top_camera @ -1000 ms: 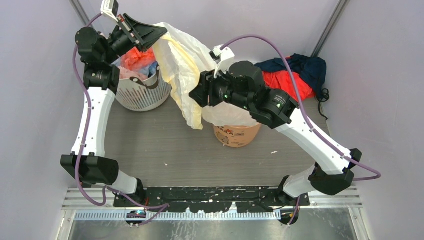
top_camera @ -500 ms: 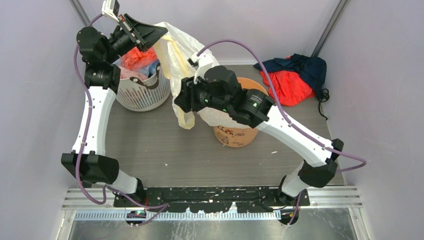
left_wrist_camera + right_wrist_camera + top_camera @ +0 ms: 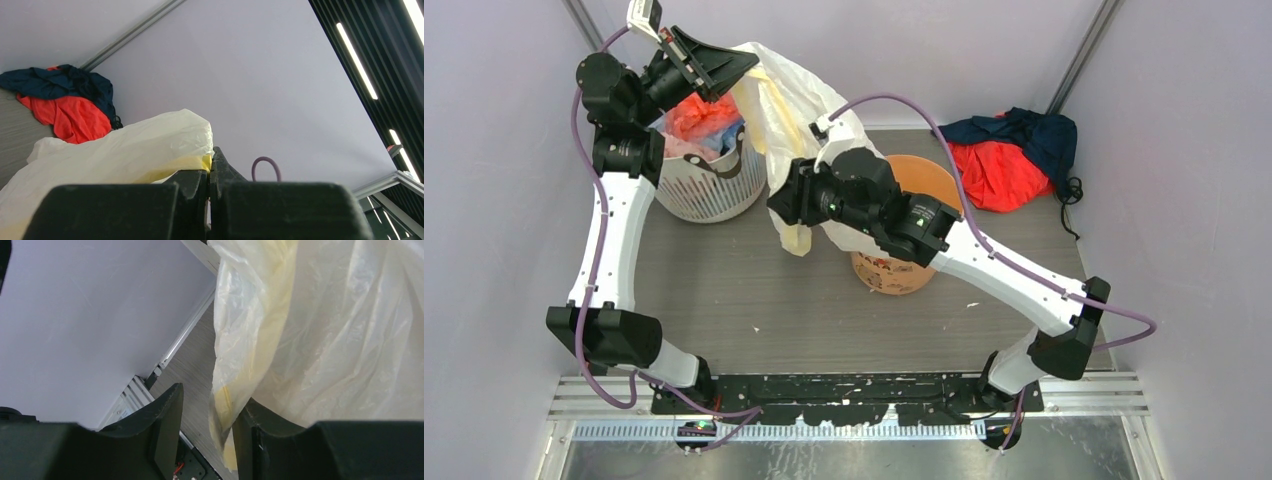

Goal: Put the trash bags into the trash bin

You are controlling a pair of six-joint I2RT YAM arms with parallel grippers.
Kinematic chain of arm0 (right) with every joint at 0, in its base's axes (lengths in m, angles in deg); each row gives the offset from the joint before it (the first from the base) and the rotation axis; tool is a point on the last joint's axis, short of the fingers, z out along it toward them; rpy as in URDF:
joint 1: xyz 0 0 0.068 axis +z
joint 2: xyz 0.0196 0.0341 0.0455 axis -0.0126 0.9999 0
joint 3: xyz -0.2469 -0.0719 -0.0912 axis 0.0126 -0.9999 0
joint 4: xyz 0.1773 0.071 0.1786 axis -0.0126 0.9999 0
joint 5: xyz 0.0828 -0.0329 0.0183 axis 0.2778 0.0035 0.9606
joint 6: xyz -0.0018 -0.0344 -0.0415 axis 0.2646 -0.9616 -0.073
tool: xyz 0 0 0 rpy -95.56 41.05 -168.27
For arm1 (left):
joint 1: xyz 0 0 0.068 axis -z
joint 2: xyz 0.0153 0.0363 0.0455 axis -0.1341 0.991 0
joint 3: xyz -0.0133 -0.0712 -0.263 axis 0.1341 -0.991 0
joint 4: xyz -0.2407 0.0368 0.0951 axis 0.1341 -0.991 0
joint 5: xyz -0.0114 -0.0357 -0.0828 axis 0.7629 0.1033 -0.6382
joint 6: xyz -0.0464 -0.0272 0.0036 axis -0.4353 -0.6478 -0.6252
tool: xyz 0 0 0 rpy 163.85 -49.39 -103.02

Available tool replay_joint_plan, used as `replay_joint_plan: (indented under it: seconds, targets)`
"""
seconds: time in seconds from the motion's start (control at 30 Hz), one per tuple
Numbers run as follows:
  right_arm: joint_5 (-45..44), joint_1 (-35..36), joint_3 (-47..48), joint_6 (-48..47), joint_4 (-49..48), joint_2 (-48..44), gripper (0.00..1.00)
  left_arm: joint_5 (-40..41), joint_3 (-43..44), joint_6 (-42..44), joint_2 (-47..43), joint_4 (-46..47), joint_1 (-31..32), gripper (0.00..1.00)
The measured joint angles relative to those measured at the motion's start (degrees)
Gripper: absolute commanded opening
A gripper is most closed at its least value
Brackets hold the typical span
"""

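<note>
Table (image 3: 754,290): grey wood-grain surface, with both arms reaching over its far half.

Trash bag (image 3: 789,110): pale-yellow, wrinkled film, held up off the table. Its long axis runs steeply downward, and in the top view it slants from far left to nearer right. The top end is at the left gripper, above the white basket. The lower end is a narrow yellow tail (image 3: 796,238) that points down at the table just left of the trash bin. Whiter folds lie against the bin's left rim, and the right arm partly hides them.

White slotted basket (image 3: 704,190): stands in the far left corner and holds red, pink and blue bundles (image 3: 699,125).

Cloth heap (image 3: 1009,150): red and navy, at the far right, well apart from the bag.

Trash bin (image 3: 899,270): orange bucket, upright, mouth up, near the table's middle. A print shows on its near wall.

Left gripper (image 3: 210,165): raised high, with the jaws pressed together on the bag's yellow top edge (image 3: 197,162).

Right gripper (image 3: 207,410): level with the hanging tail. The jaws stand apart and a folded strip of the film (image 3: 235,390) hangs in the gap. The strip lies against one finger (image 3: 250,435) and floor is visible on its other side, so it is not clamped.
</note>
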Motion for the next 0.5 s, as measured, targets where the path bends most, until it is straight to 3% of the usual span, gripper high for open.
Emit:
replay_joint_plan:
  seconds: [0.17,0.33,0.5]
  targets:
    - [-3.72,0.81,-8.2,3.04,-7.54,-2.29,0.41,0.15,0.0,-0.92,0.0,0.24,0.0,0.01]
    - [-7.23,1.62,-11.5,4.02,-12.46,-3.1,0.02,0.52,0.02,-1.46,0.0,0.46,0.0,0.0]
    - [-8.96,2.19,-9.05,3.41,-12.66,-3.19,0.01,0.55,0.31,-1.18,0.02,0.11,-0.11,0.01]
